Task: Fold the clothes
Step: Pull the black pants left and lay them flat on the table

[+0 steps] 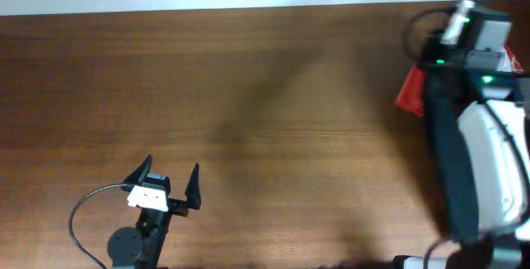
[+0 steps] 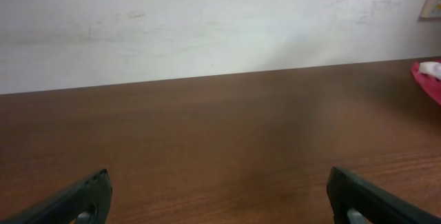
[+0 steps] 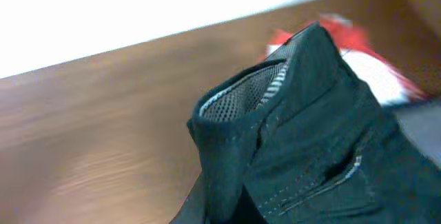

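A black trouser-like garment (image 3: 310,134) with a mesh-lined waistband fills the right wrist view, bunched up close at the jaws. My right gripper (image 1: 454,29) is at the far right of the table. Its fingers are hidden by the cloth and it appears shut on the black garment, which hangs down along the arm (image 1: 447,153). A red-orange garment (image 1: 410,91) lies behind it and also shows in the right wrist view (image 3: 331,31) and the left wrist view (image 2: 428,79). My left gripper (image 1: 170,182) is open and empty near the front left, and the left wrist view (image 2: 219,196) shows only bare wood between its fingers.
The brown wooden table (image 1: 248,95) ends at a white wall along the back. A white cloth (image 3: 375,76) lies on the red one. A pale bundle (image 1: 497,161) sits at the right edge. A cable loops by the left arm base (image 1: 83,211).
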Controlling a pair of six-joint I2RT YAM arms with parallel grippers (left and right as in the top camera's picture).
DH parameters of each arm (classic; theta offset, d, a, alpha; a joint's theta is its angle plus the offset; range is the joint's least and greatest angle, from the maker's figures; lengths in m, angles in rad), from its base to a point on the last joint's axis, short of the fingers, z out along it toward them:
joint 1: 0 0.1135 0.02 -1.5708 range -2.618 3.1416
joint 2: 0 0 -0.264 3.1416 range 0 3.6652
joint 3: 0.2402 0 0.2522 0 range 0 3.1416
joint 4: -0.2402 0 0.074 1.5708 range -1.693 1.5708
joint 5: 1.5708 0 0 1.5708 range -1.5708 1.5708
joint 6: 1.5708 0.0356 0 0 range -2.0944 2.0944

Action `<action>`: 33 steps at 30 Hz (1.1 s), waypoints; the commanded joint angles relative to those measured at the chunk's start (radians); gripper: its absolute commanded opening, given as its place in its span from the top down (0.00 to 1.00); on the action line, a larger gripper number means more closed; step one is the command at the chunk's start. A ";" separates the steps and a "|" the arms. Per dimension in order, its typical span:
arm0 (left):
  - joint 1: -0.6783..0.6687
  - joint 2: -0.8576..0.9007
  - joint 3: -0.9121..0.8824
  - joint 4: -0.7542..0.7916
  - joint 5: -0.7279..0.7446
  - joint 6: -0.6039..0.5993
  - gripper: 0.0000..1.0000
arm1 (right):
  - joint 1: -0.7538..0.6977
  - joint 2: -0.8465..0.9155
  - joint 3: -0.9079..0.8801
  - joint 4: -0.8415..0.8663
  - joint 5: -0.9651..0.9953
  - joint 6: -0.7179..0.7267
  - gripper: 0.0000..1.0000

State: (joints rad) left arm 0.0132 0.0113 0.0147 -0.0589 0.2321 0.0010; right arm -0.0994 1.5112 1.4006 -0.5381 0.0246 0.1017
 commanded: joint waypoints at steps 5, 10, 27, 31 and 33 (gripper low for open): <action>-0.004 -0.004 -0.006 -0.001 0.008 0.015 0.01 | 0.710 0.177 0.030 0.213 -0.130 0.187 0.96; -0.004 -0.004 -0.006 -0.001 0.008 0.015 0.01 | 0.957 0.318 0.037 0.307 -0.158 0.229 0.48; -0.004 -0.004 -0.006 -0.001 0.008 0.015 0.01 | 0.063 0.264 -0.231 -0.428 -0.100 0.431 0.01; -0.004 -0.004 -0.006 -0.002 0.008 0.015 0.01 | 0.120 0.298 -0.321 -0.312 -0.126 0.431 0.01; -0.004 -0.004 -0.006 -0.001 0.008 0.015 0.01 | 0.119 0.314 -0.333 -0.298 -0.126 0.435 0.03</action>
State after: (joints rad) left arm 0.0132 0.0113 0.0147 -0.0589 0.2356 0.0010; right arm 0.0151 1.8046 1.0828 -0.8436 -0.0959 0.5236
